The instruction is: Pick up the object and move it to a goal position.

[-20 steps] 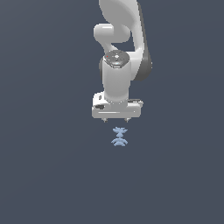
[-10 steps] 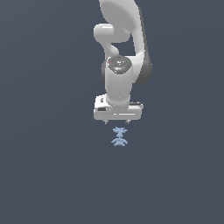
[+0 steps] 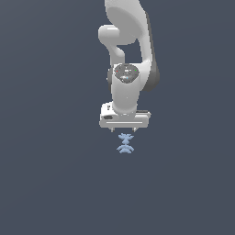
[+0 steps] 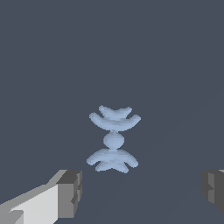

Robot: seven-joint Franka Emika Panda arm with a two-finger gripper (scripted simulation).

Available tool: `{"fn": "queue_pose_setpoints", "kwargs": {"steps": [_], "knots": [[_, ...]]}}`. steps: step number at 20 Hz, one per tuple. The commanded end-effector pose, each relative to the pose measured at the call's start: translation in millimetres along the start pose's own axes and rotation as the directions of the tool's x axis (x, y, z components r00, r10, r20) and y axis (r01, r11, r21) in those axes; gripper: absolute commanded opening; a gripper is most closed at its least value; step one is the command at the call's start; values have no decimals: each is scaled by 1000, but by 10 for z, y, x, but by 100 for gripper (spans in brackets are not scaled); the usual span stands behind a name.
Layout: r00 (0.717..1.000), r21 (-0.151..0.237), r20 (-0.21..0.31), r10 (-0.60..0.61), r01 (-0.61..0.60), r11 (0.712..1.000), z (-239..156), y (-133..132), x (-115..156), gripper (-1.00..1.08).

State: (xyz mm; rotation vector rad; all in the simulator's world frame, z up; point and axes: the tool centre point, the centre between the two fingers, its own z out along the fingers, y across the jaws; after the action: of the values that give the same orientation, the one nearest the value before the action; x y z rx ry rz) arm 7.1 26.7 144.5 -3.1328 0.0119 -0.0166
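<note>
Object, pale blue, is lying on the dark grey floor just below the gripper in the exterior view, apart from it, nothing gripped. It is showing as stacked curved lobes: a wide upturned pair at one end, a small round knob in the middle, a downturned pair at the other end. Gripper is standing spread wide, holding nothing; in the wrist view the two dark finger pads are sitting far apart at the picture's edges, with the object between their lines but out ahead of them, not yet in the gap. Key relation: the object's long axis is running straight away from the wrist camera, crosswise to the line joining the two fingers, so the fingers look to be closing across its narrow width, on the lobe tips or the waist. Centring seems fair in the exterior view, but in the wrist view the thing is sitting nearer the left pad. Object is much narrower than the white hand, so the jaws have a long way to travel. Judging the step in hand as the approach before the grasp; next move likely calls for bringing the fingers down around the thing. No goal marker is showing in either view.
</note>
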Motion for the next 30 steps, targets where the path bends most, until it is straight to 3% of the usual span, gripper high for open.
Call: {"fn": "queue_pose_setpoints", "kwargs": {"steps": [1,10,21,30], "knots": [[1000,-1,2,7,-7,1000,116,-26,2,100],[999,-8,9,46,-46,999,679,-149,-9,100],[999,-9,12,52,-52,999,844,-174,-25,100],[998,-9,11,54,-54,999,1240,-172,-38,100]]}}
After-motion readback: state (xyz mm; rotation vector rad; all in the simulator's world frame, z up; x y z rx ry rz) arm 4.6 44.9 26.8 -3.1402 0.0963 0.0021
